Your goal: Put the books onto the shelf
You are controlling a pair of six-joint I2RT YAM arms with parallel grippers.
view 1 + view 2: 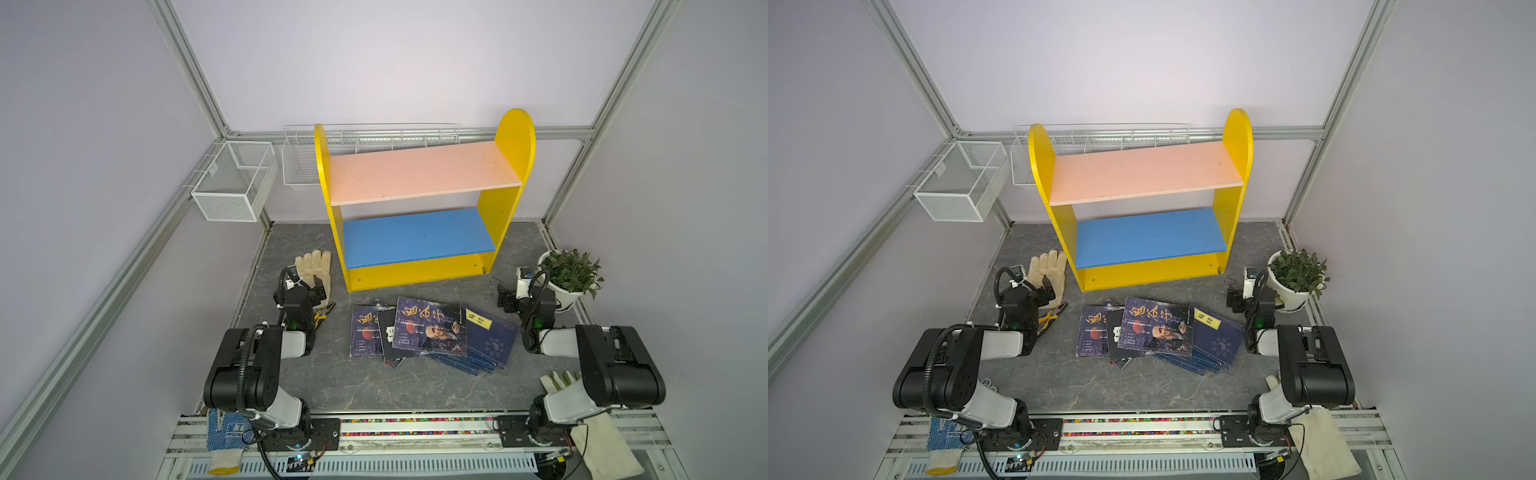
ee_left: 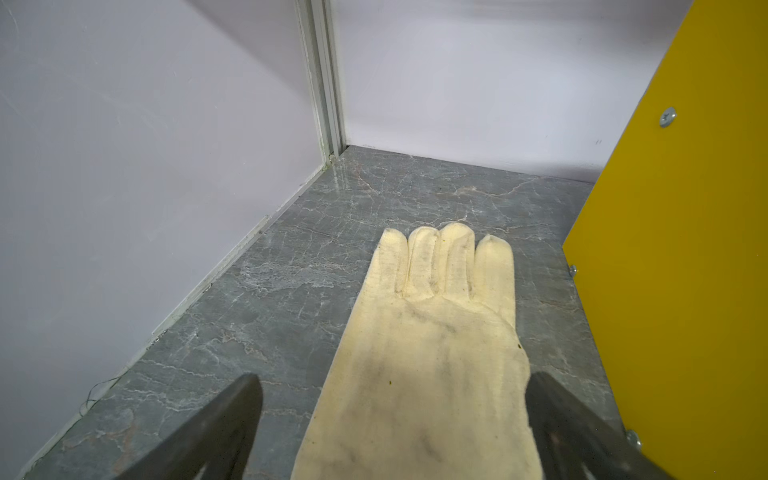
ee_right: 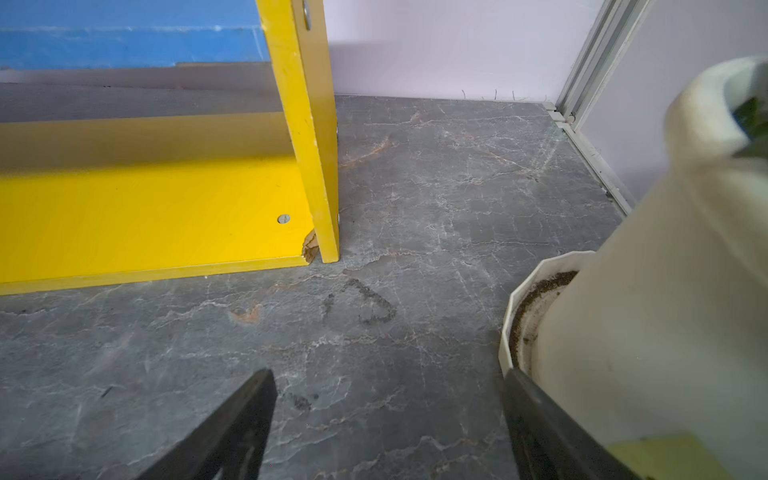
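Observation:
The books (image 1: 428, 332) (image 1: 1156, 328) lie in a loose overlapping pile on the grey table in front of the shelf (image 1: 424, 174) (image 1: 1142, 172); dark glossy covers rest on thin navy ones. Both the pink and blue boards of the shelf are bare. My left gripper (image 1: 318, 291) (image 2: 392, 386) is open, low over a cream glove (image 2: 432, 332), left of the pile and beside the shelf's yellow side (image 2: 673, 249). My right gripper (image 1: 505, 299) (image 3: 388, 382) is open over bare table, right of the pile, between the shelf's foot (image 3: 320, 166) and a plant pot (image 3: 648, 311).
Yellow-handled pliers (image 1: 322, 316) lie by the left arm. A potted plant (image 1: 569, 276) stands at the right edge. White wire baskets (image 1: 232, 180) (image 1: 365, 141) hang on the back frame. More gloves (image 1: 224, 432) (image 1: 598, 432) lie at the arm bases.

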